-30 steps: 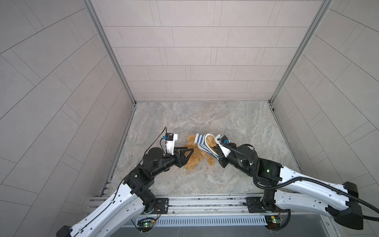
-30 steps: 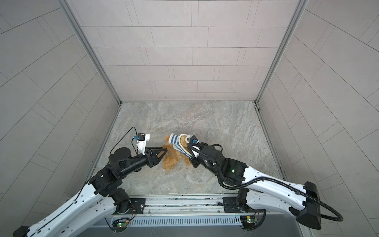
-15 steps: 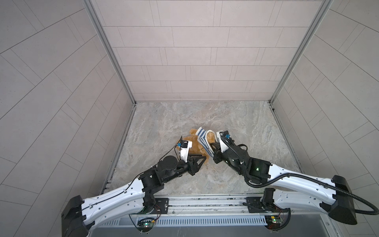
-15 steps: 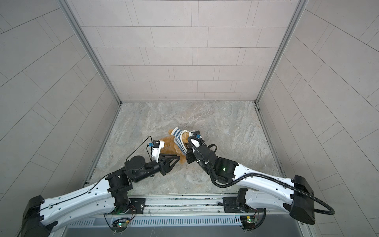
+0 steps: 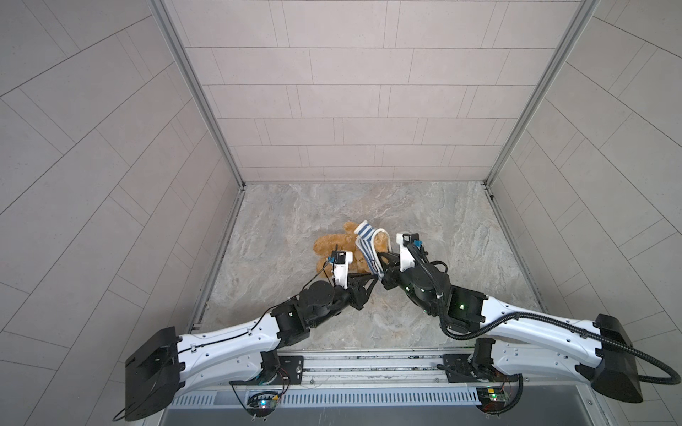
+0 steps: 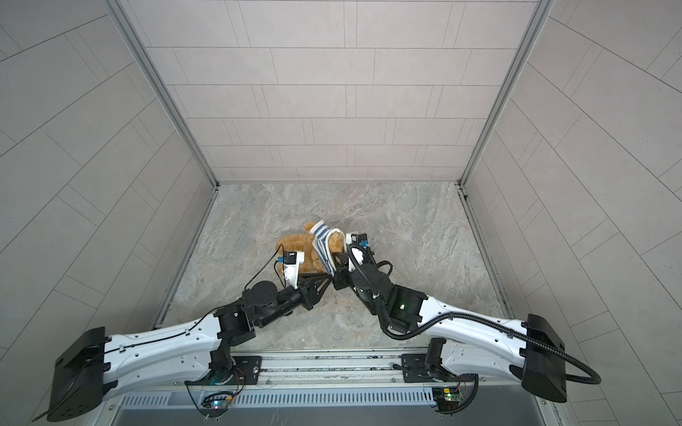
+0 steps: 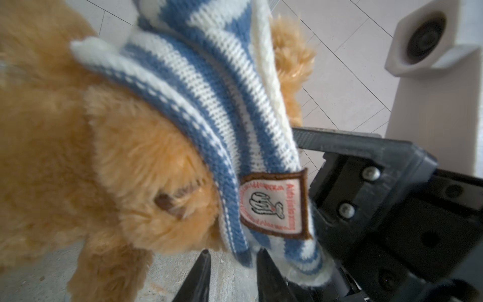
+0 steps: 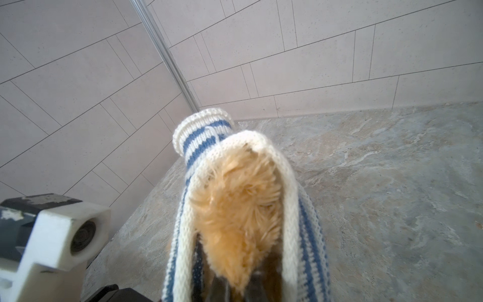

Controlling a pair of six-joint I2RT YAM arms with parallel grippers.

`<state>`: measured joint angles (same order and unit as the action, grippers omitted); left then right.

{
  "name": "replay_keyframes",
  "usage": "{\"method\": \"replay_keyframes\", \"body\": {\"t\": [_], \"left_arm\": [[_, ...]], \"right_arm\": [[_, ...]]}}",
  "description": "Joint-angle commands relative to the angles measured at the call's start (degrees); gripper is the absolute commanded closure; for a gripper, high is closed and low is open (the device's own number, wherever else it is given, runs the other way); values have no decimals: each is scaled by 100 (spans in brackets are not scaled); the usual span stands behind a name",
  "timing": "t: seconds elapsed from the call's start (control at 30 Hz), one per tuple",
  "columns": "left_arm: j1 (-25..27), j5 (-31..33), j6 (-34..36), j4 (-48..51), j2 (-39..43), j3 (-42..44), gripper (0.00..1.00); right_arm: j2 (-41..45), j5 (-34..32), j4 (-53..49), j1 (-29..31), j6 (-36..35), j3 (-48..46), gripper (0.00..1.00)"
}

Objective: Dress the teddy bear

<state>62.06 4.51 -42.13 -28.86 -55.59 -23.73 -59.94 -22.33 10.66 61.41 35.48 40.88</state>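
Observation:
The golden-brown teddy bear (image 5: 334,243) (image 6: 295,243) lies mid-floor with the blue-and-white striped shirt (image 5: 365,239) (image 6: 321,239) bunched over its right end. My right gripper (image 5: 382,260) (image 8: 236,285) reaches into the shirt from the right and is shut on the bear's fur (image 8: 235,204), with the cream collar (image 8: 287,209) looped around it. My left gripper (image 5: 372,280) (image 7: 234,261) comes from the front left. Its jaws stand narrowly apart at the shirt's lower hem (image 7: 245,258), just below the badge (image 7: 273,204), with floor showing between them.
Tiled walls close the marble floor (image 5: 443,221) on three sides, and a metal rail (image 5: 369,363) runs along the front. The two wrists stand close together in front of the bear, the right gripper's body (image 7: 392,209) right beside my left fingertips.
My left arm has swung from the bear's left side to its front, and its jaws have narrowed. The bear and shirt have shifted left and back with the right gripper.

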Motion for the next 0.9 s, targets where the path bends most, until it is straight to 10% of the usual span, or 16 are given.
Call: {"method": "replay_keyframes", "body": {"t": [0.0,0.87], "left_arm": [[16,115,-4,-284,-69,-71,65],[17,109,-185,-199,-501,289,100]], "right_arm": [[18,-191,464,47,236,-26,100],[145,-246,545,137,333,-63,100]]}}
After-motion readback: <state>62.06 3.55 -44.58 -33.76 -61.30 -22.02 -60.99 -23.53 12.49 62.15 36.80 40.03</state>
